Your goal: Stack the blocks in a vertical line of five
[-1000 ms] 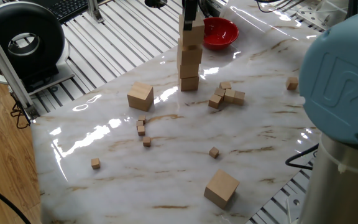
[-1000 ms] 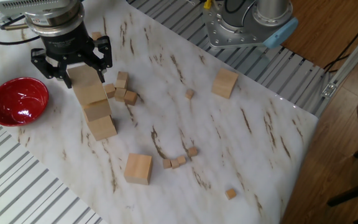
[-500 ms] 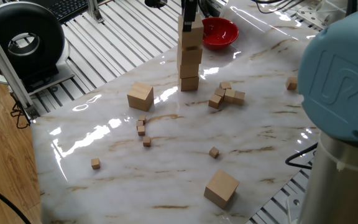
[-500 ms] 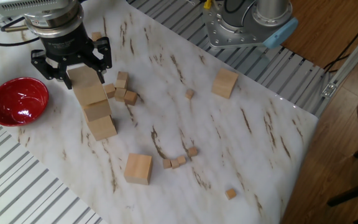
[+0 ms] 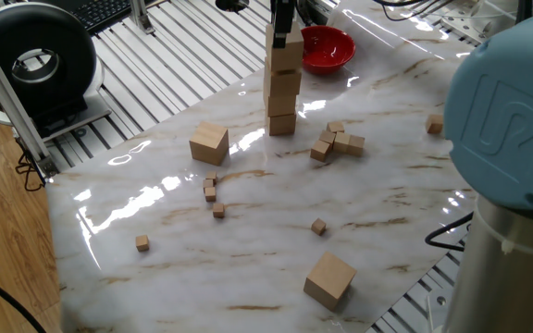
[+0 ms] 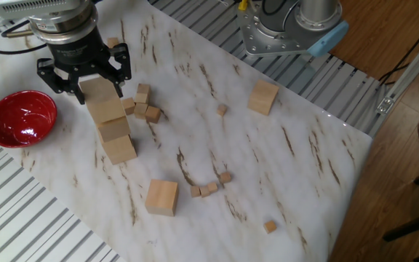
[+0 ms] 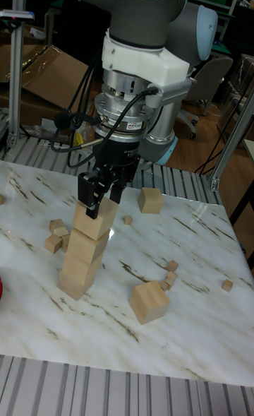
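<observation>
Gripper (image 7: 101, 200) clenched on the top block (image 7: 97, 220) of a slightly crooked four-high stack (image 7: 86, 250); releasing off-centre could topple it.

Four-block tan tower (image 7: 86, 255), two loose blocks (image 7: 148, 301) (image 7: 149, 200) apart.

You could read a mark: a raised "UR" logo stood on the arm's blue joint cap (image 5: 509, 118).
</observation>
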`<state>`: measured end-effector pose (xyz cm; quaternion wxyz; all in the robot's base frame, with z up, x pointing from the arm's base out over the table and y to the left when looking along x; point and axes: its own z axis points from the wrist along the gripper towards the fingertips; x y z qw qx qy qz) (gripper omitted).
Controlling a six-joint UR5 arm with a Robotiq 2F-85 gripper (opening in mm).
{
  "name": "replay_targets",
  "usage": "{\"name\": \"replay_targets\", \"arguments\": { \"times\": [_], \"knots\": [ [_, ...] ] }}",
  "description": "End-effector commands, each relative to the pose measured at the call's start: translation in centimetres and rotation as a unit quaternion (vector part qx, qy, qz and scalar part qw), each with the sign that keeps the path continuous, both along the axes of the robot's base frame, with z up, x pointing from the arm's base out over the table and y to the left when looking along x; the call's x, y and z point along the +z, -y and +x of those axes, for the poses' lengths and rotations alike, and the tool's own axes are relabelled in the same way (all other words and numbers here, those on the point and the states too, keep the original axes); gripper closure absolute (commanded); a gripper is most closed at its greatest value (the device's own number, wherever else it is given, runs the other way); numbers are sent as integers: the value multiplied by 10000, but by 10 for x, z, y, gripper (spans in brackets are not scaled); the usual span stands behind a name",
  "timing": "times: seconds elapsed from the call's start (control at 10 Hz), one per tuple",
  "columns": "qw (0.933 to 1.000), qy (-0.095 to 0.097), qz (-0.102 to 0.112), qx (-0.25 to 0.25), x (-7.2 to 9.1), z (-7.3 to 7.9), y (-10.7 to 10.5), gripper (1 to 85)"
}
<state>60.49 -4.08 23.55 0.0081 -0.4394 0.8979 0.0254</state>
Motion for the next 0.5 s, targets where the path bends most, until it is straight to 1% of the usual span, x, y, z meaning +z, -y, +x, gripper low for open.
{"name": "replay_targets", "arguments": {
  "times": [0.0,0.4],
  "knots": [
    [10000,12,75,16,0,0,-2,780],
    [10000,13,75,39,-2,0,-1,763]
  ]
}}
